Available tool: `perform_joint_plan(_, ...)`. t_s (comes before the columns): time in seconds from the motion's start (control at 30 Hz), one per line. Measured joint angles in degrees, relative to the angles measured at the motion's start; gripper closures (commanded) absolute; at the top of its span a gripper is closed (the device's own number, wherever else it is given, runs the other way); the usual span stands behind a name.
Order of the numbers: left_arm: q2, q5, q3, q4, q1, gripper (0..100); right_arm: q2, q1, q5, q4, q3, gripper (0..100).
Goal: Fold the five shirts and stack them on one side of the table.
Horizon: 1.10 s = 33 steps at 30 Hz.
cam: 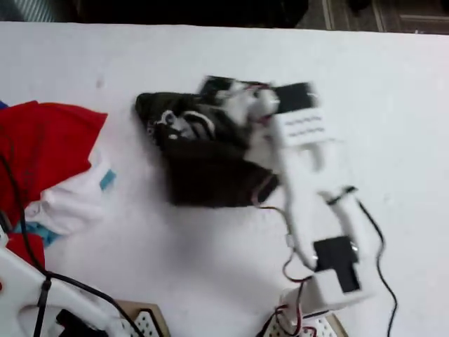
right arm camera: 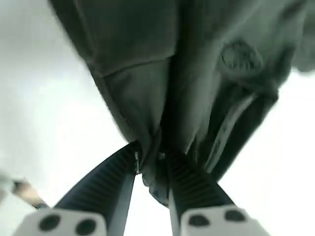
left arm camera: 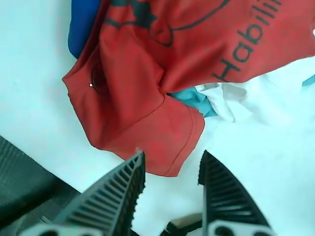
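As the right claw [right arm camera: 152, 153] clamps, the dark shirt [right arm camera: 142, 83] sits pinched inside.

We lose the red shirt [cam: 49, 147] at the picture's edge; the right arm [cam: 309, 161] covers part of the blurred dark shirt [cam: 210, 175].

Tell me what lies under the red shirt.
White and teal fabric and a blue garment stick out from beneath the red shirt. How far they extend underneath, or whether more lies there, is covered.
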Motion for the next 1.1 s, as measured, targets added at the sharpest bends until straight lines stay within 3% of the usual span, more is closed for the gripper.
perform_joint_plan(0.27, 0.0, -1.4, 0.0, 0.0, 0.0, 81, -2.7, 20.7, 14.0, -1.2, 2.1, 96.6)
perform_joint_plan(0.4, 0.0, -1.4, 0.0, 0.0, -0.1, 81, -2.7, 26.4, 19.0, -1.0, 2.6, 81.3)
perform_joint_plan(0.53, 0.0, -1.4, 0.0, 0.0, 0.0, 81, -5.6, 27.1, 17.7, -0.4, 1.3, 71.7)
perform_joint_plan(0.63, 0.0, -1.4, 0.0, 0.0, 0.0, 81, -9.3, 25.7, 14.9, -0.4, -1.1, 72.6)
perform_joint_plan(0.83, 0.0, -1.4, 0.0, 0.0, 0.0, 81, -14.2, 15.7, 14.0, -0.4, -1.2, 73.0)
perform_joint_plan(1.1, 0.0, -1.4, 0.0, 0.0, 0.0, 81, -10.4, 2.4, 14.0, -0.4, 9.5, 73.0)
